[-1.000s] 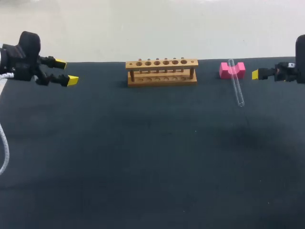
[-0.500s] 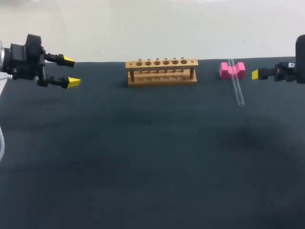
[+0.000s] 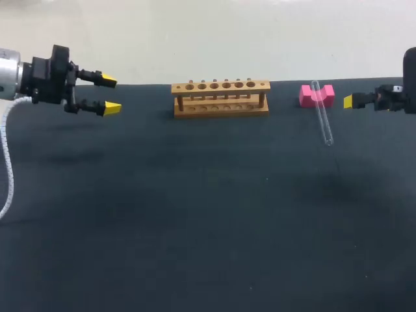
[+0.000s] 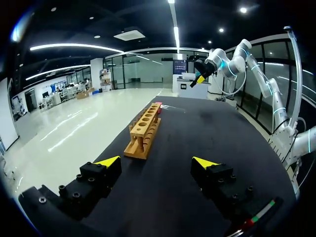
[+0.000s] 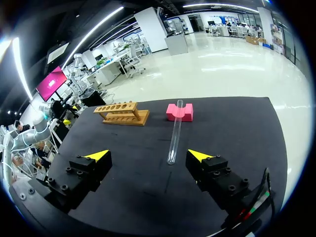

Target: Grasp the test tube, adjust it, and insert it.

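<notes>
A clear glass test tube (image 3: 322,117) lies with its far end resting on a pink block (image 3: 316,95) at the table's back right; in the right wrist view the test tube (image 5: 175,132) slopes down from the pink block (image 5: 179,112), ahead of my right gripper (image 5: 150,156), which is open and empty. A wooden rack (image 3: 220,97) with a row of holes stands at the back middle, seen as the rack (image 4: 144,131) ahead of my left gripper (image 4: 156,163). My left gripper (image 3: 107,93) hovers open at the back left, well left of the rack. My right gripper (image 3: 349,101) is at the right edge.
A white cable (image 3: 6,162) hangs from my left arm down to the dark tabletop (image 3: 208,214) at the left edge. The rack (image 5: 121,113) also shows far off to the left side of the right gripper.
My left gripper has moved to the right, toward the rack, staying open. The right arm, the tube and the rack have not moved.
</notes>
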